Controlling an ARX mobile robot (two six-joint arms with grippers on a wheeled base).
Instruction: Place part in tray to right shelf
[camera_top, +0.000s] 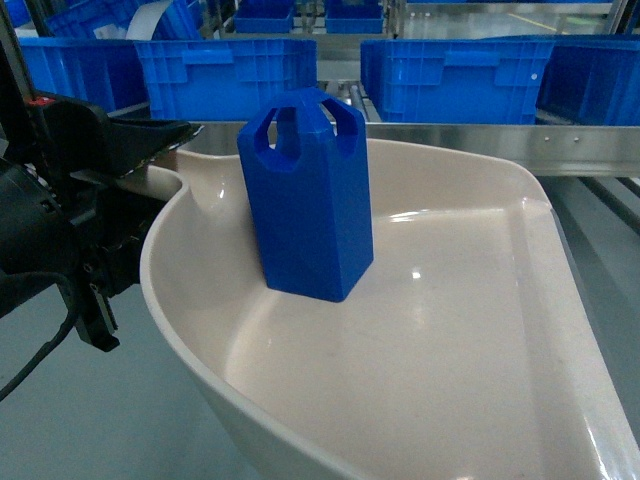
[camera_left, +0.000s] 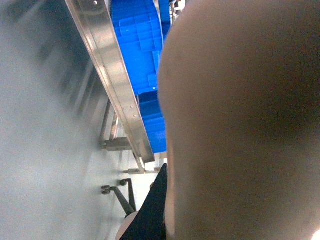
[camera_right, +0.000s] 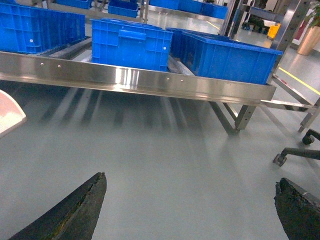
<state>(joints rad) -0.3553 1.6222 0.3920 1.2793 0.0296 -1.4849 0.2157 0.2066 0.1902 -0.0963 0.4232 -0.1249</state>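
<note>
The blue part (camera_top: 305, 205) is seen standing upright in the beige tray (camera_top: 480, 330), toward its ten o'clock corner. The tray's rim is gripped by the left fingers (camera_top: 150, 150). The right fingers (camera_right: 75, 210) are spread wide, empty, below the shelf rail (camera_right: 135, 80) and blue crates (camera_right: 130, 42) at twelve o'clock.

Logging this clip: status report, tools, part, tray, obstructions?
Right tool open, empty, over bare floor. Left tool at tray rim, grip unclear. Part upright in tray, short of shelf rail. Nothing seen between.
</note>
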